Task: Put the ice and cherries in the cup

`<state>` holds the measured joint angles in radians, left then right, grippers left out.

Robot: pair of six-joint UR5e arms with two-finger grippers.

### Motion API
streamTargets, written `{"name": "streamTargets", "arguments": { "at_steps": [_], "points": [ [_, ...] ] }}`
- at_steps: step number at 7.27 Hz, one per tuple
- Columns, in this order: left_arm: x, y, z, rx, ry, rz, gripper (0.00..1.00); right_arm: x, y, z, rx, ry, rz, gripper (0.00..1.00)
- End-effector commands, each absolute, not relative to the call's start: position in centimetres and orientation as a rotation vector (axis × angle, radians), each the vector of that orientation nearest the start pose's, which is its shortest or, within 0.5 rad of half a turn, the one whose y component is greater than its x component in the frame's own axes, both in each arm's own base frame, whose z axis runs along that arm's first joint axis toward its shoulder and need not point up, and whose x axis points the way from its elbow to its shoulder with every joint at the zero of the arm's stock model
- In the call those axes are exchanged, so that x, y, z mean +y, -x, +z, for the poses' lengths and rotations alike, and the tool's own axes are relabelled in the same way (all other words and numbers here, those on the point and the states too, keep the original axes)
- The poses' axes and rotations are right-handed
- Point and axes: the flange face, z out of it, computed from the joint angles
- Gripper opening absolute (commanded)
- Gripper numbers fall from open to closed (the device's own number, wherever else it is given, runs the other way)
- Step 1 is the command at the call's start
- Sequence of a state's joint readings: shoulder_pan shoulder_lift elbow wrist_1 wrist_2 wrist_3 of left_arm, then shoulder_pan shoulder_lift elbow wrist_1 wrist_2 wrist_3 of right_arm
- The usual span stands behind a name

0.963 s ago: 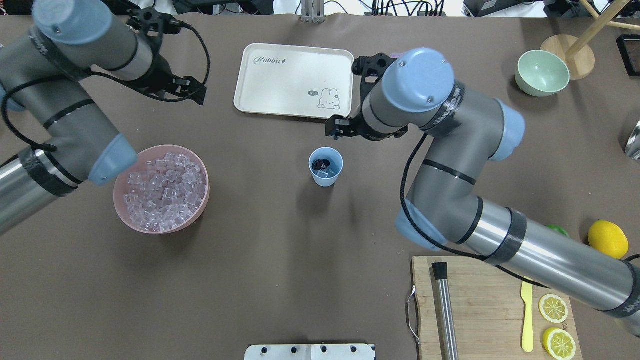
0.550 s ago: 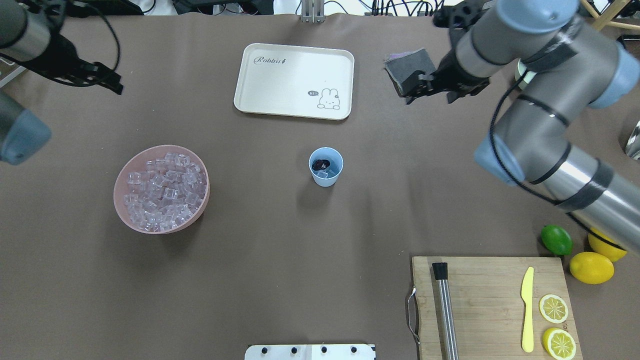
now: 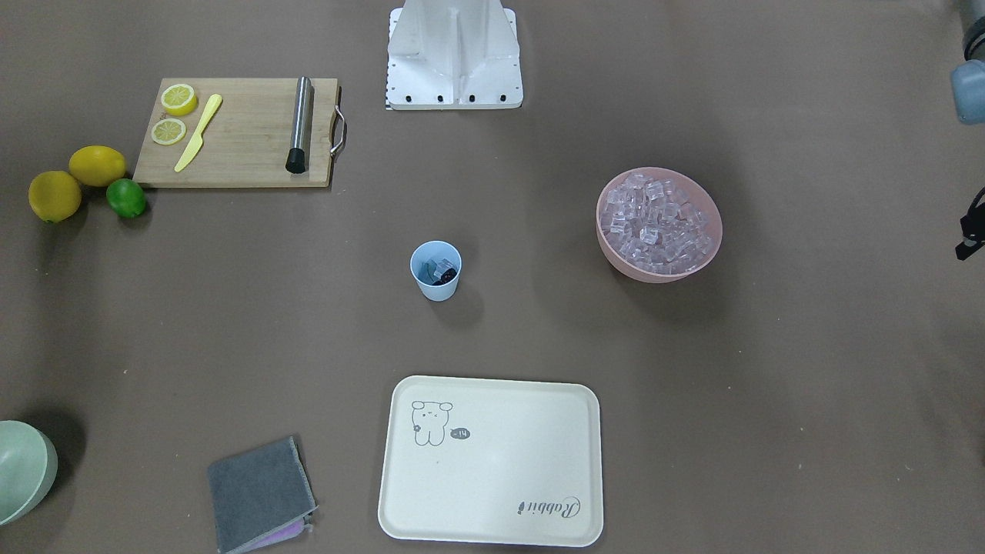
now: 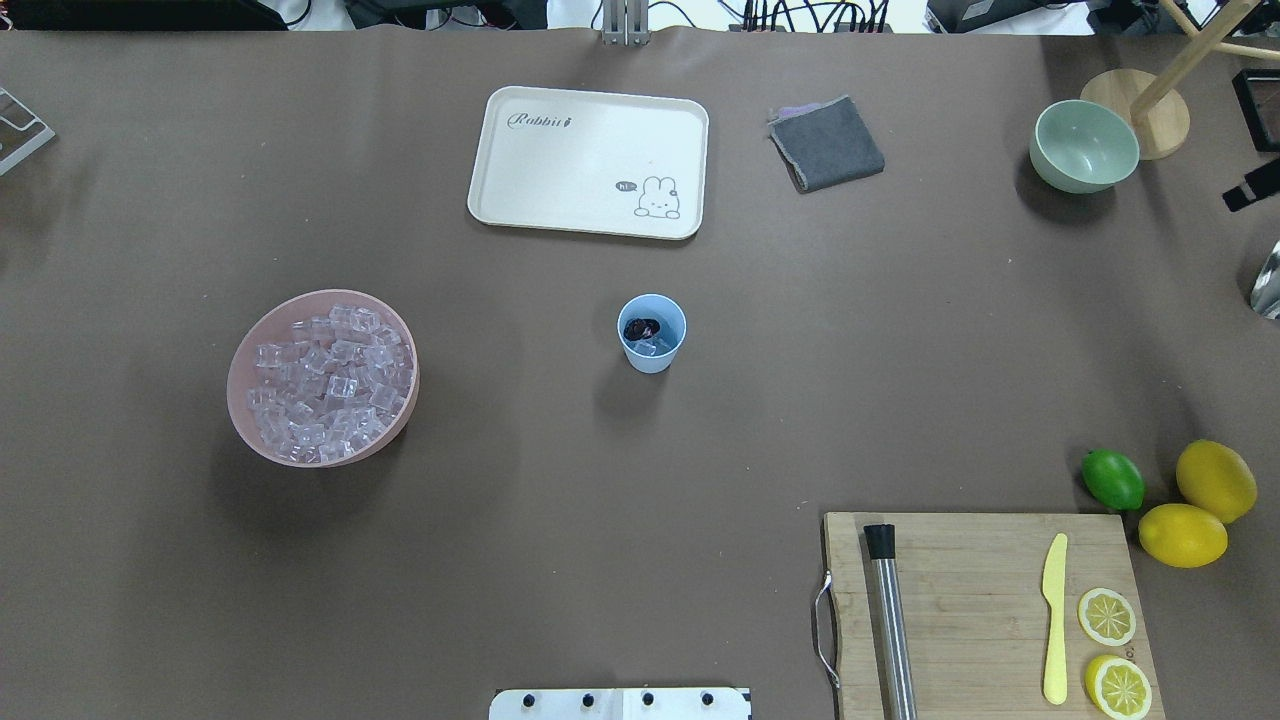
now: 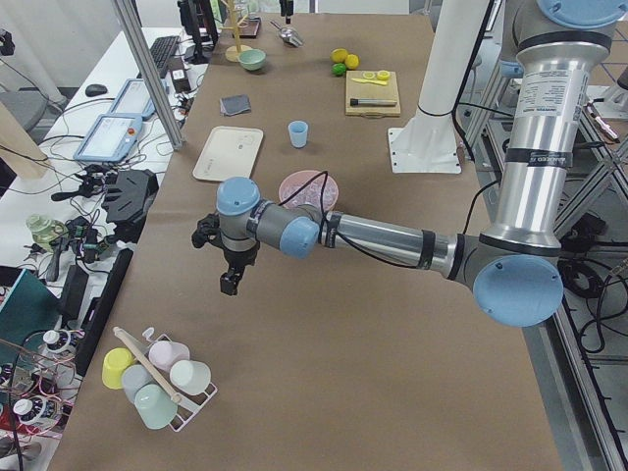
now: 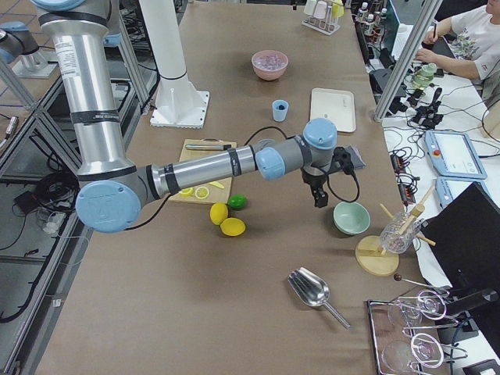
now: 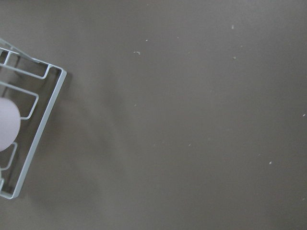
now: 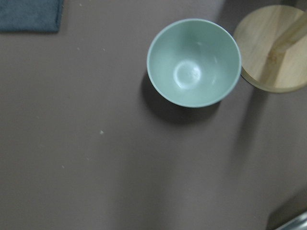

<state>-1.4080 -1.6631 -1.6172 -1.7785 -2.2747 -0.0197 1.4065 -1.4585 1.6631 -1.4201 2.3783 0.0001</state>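
Cherries (image 4: 642, 327) and ice (image 4: 656, 346) are seen in the cup (image 4: 650, 363); left gripper (image 5: 230, 280) and right gripper (image 6: 319, 197) are held far from it; whether spread cannot be told.

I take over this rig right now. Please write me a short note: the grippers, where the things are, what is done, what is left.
Left gripper: hangs over the table's left end, far from the cup; open or shut, cannot tell.
Right gripper: hangs by the pale green bowl; same doubt.
Cup: upright mid-table, with cherries and some ice inside.
The pink bowl holds the remaining ice.
Done: both are in.
Left: probably nothing, unless more ice is wanted.
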Motion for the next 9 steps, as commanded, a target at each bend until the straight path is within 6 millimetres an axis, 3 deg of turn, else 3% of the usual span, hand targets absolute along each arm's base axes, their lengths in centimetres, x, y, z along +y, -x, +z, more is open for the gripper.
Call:
{"name": "streamTargets", "arguments": {
  "at_steps": [1, 3, 4, 5, 6, 8, 9],
  "points": [
    [-54.2, -0.3, 59.2, 0.746, -0.253, 0.264, 0.97, -52.9, 0.0, 57.1, -0.811, -0.266, -0.318, 0.99],
    [-54.3, 0.1, 59.2, 0.748, -0.249, 0.255, 0.97, -53.5, -0.9, 57.2, -0.811, -0.263, -0.297, 0.99],
    [-54.1, 0.8, 59.4, 0.75, -0.248, 0.239, 0.97, -55.7, -1.0, 56.3, -0.811, -0.277, -0.297, 0.99],
    [-52.7, 0.9, 60.8, 0.753, -0.232, 0.233, 0.97, -56.5, -1.0, 57.8, -0.79, -0.258, -0.29, 0.99],
    [-52.0, 1.1, 59.5, 0.831, -0.235, 0.222, 0.97, -57.6, -1.0, 58.4, -0.774, -0.264, -0.315, 0.99],
    [-52.8, 0.8, 59.5, 0.859, -0.212, 0.178, 0.97, -57.8, -1.8, 58.1, -0.773, -0.273, -0.307, 0.99],
    [-53.3, 0.8, 57.6, 0.863, -0.251, 0.199, 0.97, -57.7, -1.8, 58.3, -0.774, -0.274, -0.308, 0.99]
  ]
}}
